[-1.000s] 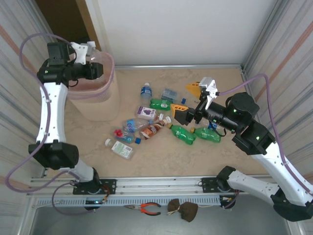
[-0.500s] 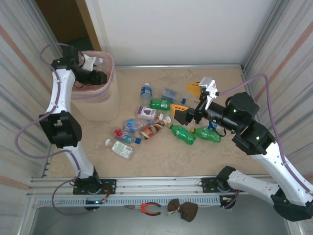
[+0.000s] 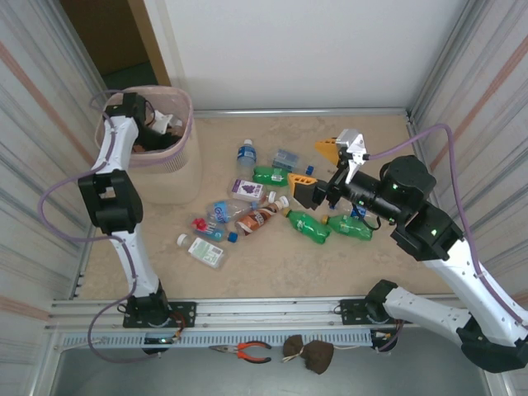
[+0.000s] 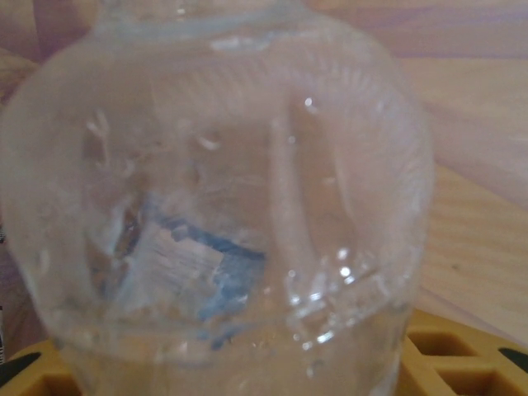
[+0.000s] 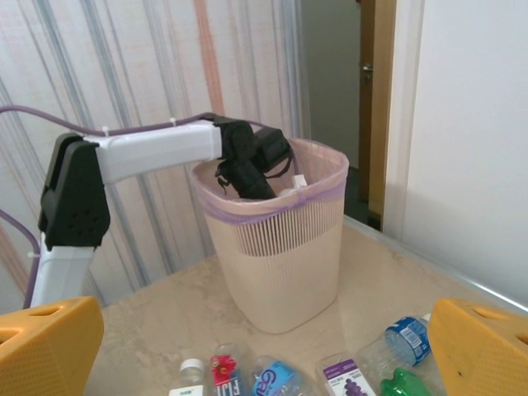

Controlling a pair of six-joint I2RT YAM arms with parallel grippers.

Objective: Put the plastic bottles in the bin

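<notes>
**A:** Left gripper (image 3: 155, 124), where is it?

**B:** Down inside the mouth of the bin (image 3: 169, 177), which stands at the far-left corner of the tabletop (image 3: 272, 272).

**A:** Holding anything?

**B:** In its wrist view a clear crushed bottle (image 4: 231, 206) sits between the yellow fingers (image 4: 466, 363), very close to the lens. Whether they clamp it or merely flank it, I cannot tell.

**A:** And the right gripper (image 3: 315, 171)?

**B:** Jaws wide apart with nothing between them. It hovers over the middle of the tabletop, toward the right edge.

**A:** Bottles outside the bin?

**B:** A loose cluster lies in the middle of the tabletop. A blue-labelled bottle (image 3: 246, 153) is farthest back, with a green bottle (image 3: 270, 175) near it. Then come a purple-labelled bottle (image 3: 247, 190) and a brownish bottle (image 3: 257, 218). A pair of green bottles (image 3: 308, 225) lies below the right gripper. A clear white-capped bottle (image 3: 202, 249) lies closest to the near edge.
</notes>
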